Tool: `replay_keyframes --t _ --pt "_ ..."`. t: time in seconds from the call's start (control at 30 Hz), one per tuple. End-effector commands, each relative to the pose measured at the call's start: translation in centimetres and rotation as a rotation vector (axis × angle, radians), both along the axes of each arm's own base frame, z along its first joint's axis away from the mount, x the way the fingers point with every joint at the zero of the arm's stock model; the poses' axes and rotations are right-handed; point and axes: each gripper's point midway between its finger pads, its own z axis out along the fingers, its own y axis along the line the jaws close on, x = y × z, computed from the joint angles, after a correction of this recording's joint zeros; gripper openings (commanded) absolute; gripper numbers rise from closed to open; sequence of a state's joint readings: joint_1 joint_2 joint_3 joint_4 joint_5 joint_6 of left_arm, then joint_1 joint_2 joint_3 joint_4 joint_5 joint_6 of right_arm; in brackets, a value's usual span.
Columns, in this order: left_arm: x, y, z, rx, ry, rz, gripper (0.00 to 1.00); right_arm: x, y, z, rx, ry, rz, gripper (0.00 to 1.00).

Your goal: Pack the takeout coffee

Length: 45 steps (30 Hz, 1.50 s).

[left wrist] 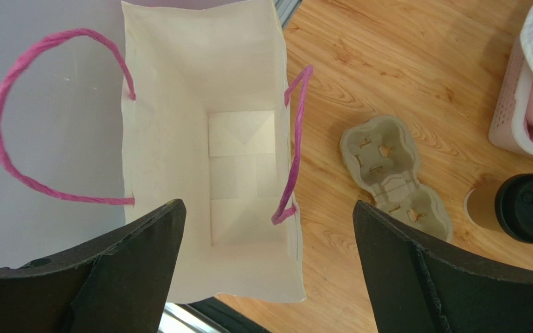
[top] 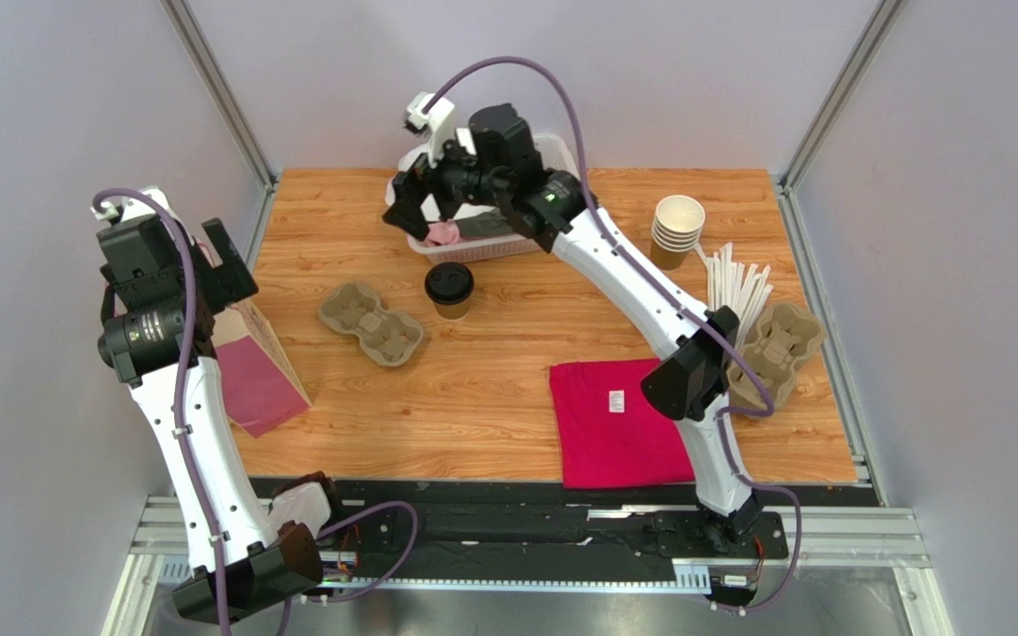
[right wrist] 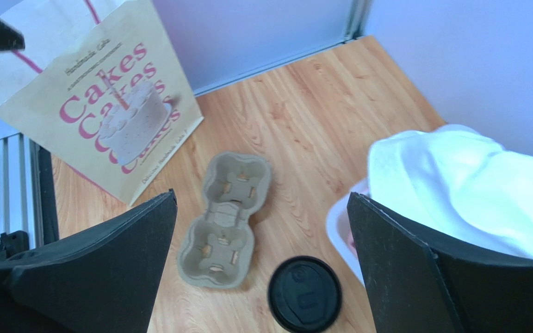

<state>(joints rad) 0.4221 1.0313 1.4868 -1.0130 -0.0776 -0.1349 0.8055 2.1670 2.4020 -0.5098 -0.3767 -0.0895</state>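
Observation:
The takeout coffee point(top: 449, 288), a tan cup under a black lid, stands upright on the wooden table just in front of a white basket point(top: 501, 248). My right gripper point(top: 424, 212) hangs open above the basket's left end, holding nothing. In the right wrist view the black lid point(right wrist: 305, 293) lies below the gap between the wide-apart fingers of the right gripper point(right wrist: 262, 198). My left gripper point(top: 225, 269) is open over the paper bag point(top: 262, 361). In the left wrist view the left gripper point(left wrist: 269, 208) looks down into the empty bag point(left wrist: 241, 173), and the coffee point(left wrist: 530, 208) shows at the right edge.
A two-cup pulp carrier point(top: 371, 322) lies between bag and coffee. At the right are a stack of lidless cups point(top: 678, 225), white sticks point(top: 736, 285), another carrier point(top: 780, 347) and a magenta cloth point(top: 617, 422). A white hat lies on the basket.

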Motion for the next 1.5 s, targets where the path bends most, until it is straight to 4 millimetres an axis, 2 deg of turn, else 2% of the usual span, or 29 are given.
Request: replay_keyframes --t 0.0,0.07,0.23,0.4,0.5,0.53,0.63,0.7,0.73,0.77,0.8,0.83,0.87,0.93,0.97,1.07,1.13,1.2,1.3,1.33,1.4,1.43,1.47 --pt "-0.2 -0.9 -1.4 -0.027 0.001 -0.05 0.99 -0.4 -2.4 1.1 -0.013 0.038 -0.001 1.0" --pt "0.1 -1.4 -2.8 -0.058 0.017 -0.071 0.98 0.5 -3.3 1.0 -0.021 0.042 -0.023 1.0" --pt "0.9 -1.3 -4.1 -0.057 0.017 -0.1 0.93 1.9 -5.0 1.0 -0.025 0.064 -0.071 1.0" --pt "1.8 -0.8 -5.8 -0.063 0.058 -0.108 0.85 3.2 -7.0 1.9 -0.011 0.069 -0.118 1.0" --pt "2.3 -0.4 -6.2 -0.04 0.077 -0.124 0.75 3.5 -8.1 3.0 0.008 0.067 -0.138 1.0" --pt "2.4 -0.2 -6.2 -0.03 0.083 -0.127 0.68 3.8 -8.5 3.4 0.014 0.063 -0.148 1.0" --pt "2.6 0.4 -5.5 0.008 0.11 -0.141 0.56 4.2 -10.0 5.0 0.033 0.041 -0.183 1.0" --pt "2.9 0.8 -3.6 0.07 0.098 -0.171 0.46 4.8 -11.4 5.9 0.042 0.025 -0.219 1.0" --pt "2.9 0.8 -2.9 0.084 0.087 -0.18 0.37 4.7 -12.0 6.9 0.055 0.013 -0.229 1.0" --pt "3.1 0.7 -1.4 0.106 0.057 -0.191 0.32 5.1 -12.9 7.3 0.063 0.013 -0.252 1.0" --pt "3.2 0.7 -0.7 0.12 0.05 -0.205 0.25 5.2 -13.4 7.6 0.067 0.01 -0.261 1.0" --pt "3.2 0.5 -0.7 0.113 0.063 -0.215 0.13 5.4 -14.4 8.4 0.078 0.001 -0.282 1.0" --pt "3.3 0.6 0.5 0.129 0.047 -0.22 0.07 5.6 -14.9 8.5 0.081 0.0 -0.296 1.0" --pt "3.4 0.7 1.1 0.139 0.055 -0.225 0.0 6.4 -16.3 9.0 0.091 -0.001 -0.331 1.0" --pt "3.5 0.8 2.6 0.169 0.029 -0.232 0.0 6.4 -16.9 9.4 0.109 0.017 -0.346 1.0" --pt "3.9 0.9 4.9 0.206 -0.014 -0.24 0.0 7.0 -18.7 10.1 0.136 0.032 -0.389 1.0" --pt "3.9 0.7 5.4 0.192 -0.008 -0.245 0.0 7.4 -19.6 9.9 0.138 0.05 -0.41 1.0" --pt "4.1 0.6 6.1 0.193 -0.036 -0.248 0.0 7.4 -20.0 9.7 0.138 0.056 -0.417 0.99" --pt "4.1 0.4 9.1 0.255 -0.133 -0.251 0.0 7.2 -20.3 9.8 0.14 0.062 -0.418 0.99" --pt "3.9 -0.1 11.1 0.279 -0.188 -0.266 0.0 7.4 -20.5 9.9 0.141 0.059 -0.419 0.99" --pt "4.4 -1.8 13.2 0.275 -0.265 -0.35 0.0 7.3 -20.5 10.2 0.139 0.044 -0.418 1.0" --pt "4.5 -2.7 14.9 0.284 -0.312 -0.393 0.0 7.3 -20.7 10.7 0.144 0.031 -0.423 1.0" --pt "4.8 -4.2 15.7 0.26 -0.348 -0.461 0.0 7.4 -20.9 10.9 0.144 0.021 -0.428 1.0"
